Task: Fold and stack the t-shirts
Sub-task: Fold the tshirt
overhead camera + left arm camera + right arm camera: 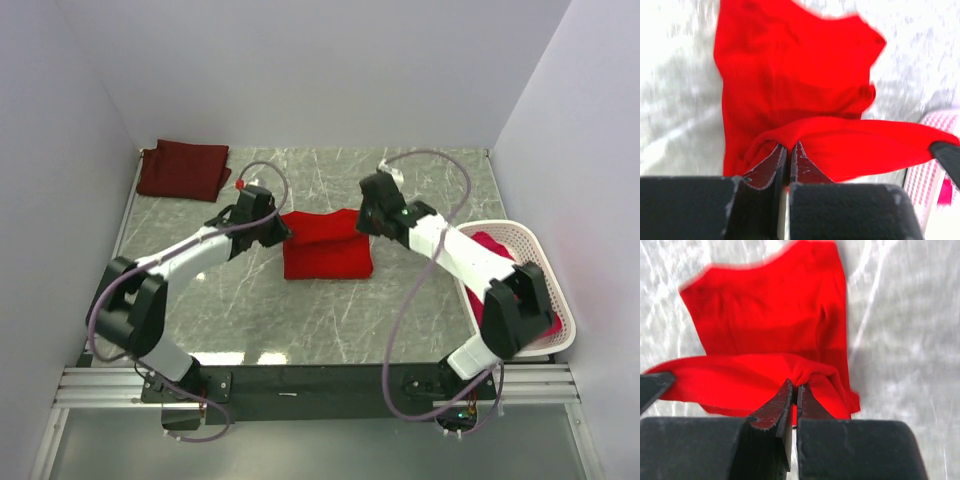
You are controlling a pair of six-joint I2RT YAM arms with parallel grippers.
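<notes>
Red shirt [327, 250] at mid-table [300, 320]; my left jaws clenched on its near left corner; my right jaws clenched on its near right corner; that edge raised and stretched between them, rest flat below; maroon shirt [183, 168] folded, far left corner.

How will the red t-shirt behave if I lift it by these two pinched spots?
Probably floppy: the red t-shirt drapes in a fold between the left gripper and right gripper. Likely light, since small pinches of cloth hold up its raised edge. The rest lies on the table, so it would probably trail and unfold rather than rise flat.
</notes>
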